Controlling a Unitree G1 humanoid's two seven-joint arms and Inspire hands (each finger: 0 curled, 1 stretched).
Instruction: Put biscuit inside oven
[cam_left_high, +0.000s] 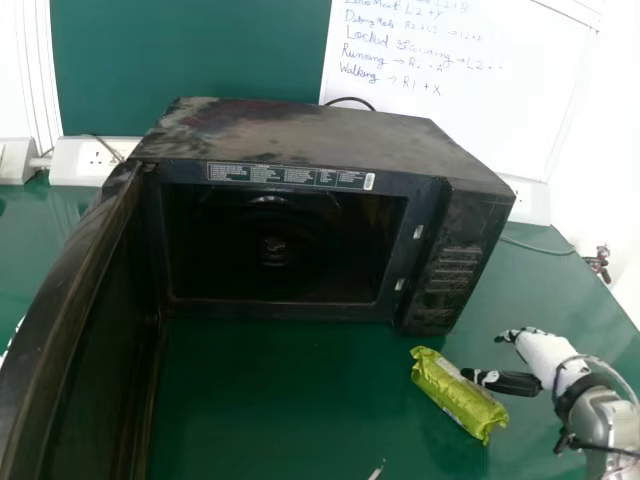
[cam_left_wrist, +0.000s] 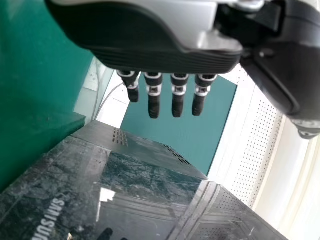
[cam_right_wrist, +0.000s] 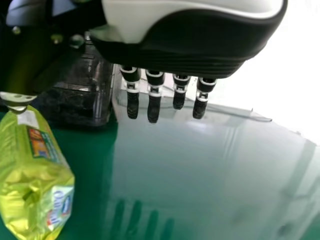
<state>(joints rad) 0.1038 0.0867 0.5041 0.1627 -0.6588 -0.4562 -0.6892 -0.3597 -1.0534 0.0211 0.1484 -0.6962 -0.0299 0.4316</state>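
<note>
Head view from above: a black microwave oven (cam_left_high: 320, 135) stands toward twelve o'clock on a green tabletop (cam_left_high: 270, 400). Its door (cam_left_high: 60, 320) is wide open, hinged on the nine o'clock side and swung out toward seven o'clock, so the dark cavity (cam_left_high: 280, 240) faces the camera. The control panel (cam_left_high: 452, 270) is on the oven's three o'clock side.

The biscuit packet (cam_left_high: 455, 392), a yellow-green wrapped roll, lies outside the oven on the tabletop at about four o'clock, in front of the control-panel side. It lies on its side, its length running from ten to four o'clock.

The right hand (cam_left_high: 545, 355) comes in from four o'clock and is at the packet's two o'clock side. It is wide: fingers straight, thumb (cam_left_high: 505, 382) apart from them and pointing at the packet. The thumb tip is right at the wrapper's edge — whether it touches, I cannot tell. The hand grips nothing.

In the left wrist view, the left hand (cam_left_wrist: 155, 55) is also wide, its fingers straight and holding nothing, near the oven's dark outer surface.

Behind the oven, a whiteboard (cam_left_high: 470, 120) with handwriting is at one o'clock and a green board (cam_left_high: 190, 50) at eleven — with a white socket box (cam_left_high: 90, 160) at ten.
</note>
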